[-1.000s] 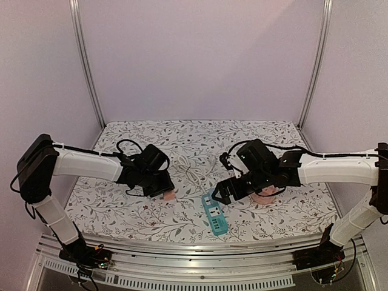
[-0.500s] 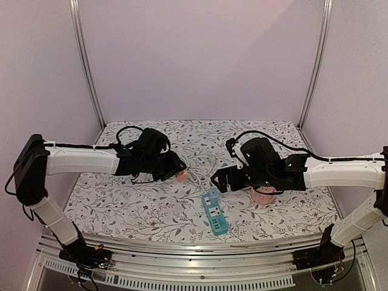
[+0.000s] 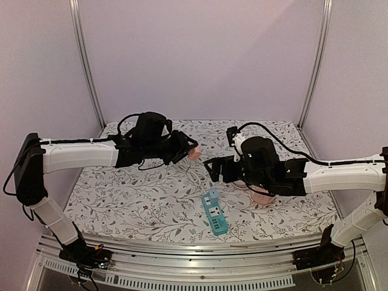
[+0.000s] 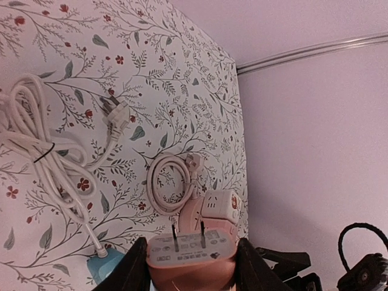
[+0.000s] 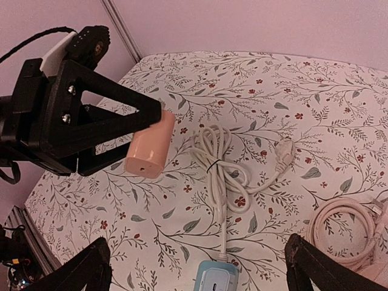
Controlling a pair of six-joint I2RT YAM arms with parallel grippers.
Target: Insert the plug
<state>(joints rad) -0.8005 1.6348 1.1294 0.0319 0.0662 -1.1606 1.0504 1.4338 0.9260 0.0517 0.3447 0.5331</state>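
My left gripper (image 3: pixel 189 150) is shut on a pink two-pronged plug (image 3: pixel 194 152) and holds it in the air over the middle of the table. In the left wrist view the plug (image 4: pixel 189 257) sits between the fingers (image 4: pixel 251 270) with its prongs pointing away. A light-blue power strip (image 3: pixel 214 217) lies at the front centre; it also shows in the right wrist view (image 5: pixel 217 280). My right gripper (image 3: pixel 213 170) is open and empty, hovering just behind the strip. The held plug (image 5: pixel 150 145) is up and to the left in the right wrist view.
The strip's white cord (image 3: pixel 190 171) lies bundled behind it, its own plug (image 5: pixel 284 150) loose on the floral cloth. A pink cube socket (image 4: pixel 219 209) with a coiled cable (image 4: pixel 171 183) sits to the right, under the right arm. Metal posts (image 3: pixel 86 66) stand at the back corners.
The left gripper has lifted the pink plug off the cloth and carried it up and right toward the centre. The right gripper has moved back and left, away from the strip.
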